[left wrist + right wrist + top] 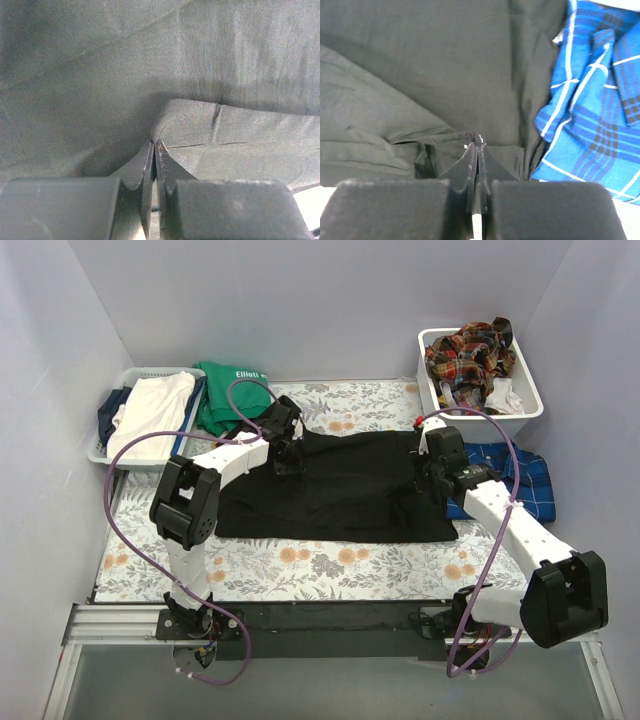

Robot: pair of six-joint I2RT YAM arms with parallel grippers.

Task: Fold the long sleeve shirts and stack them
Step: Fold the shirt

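The left gripper (155, 148) and right gripper (478, 141) are each clamping the black shirt's (350, 492) near side, so they should be lifting level and taut.

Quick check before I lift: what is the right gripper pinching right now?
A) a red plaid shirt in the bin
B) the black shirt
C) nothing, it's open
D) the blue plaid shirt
B: the right gripper is shut on a hem of the black shirt, and the blue plaid shirt lies beside it, outside the pinch.
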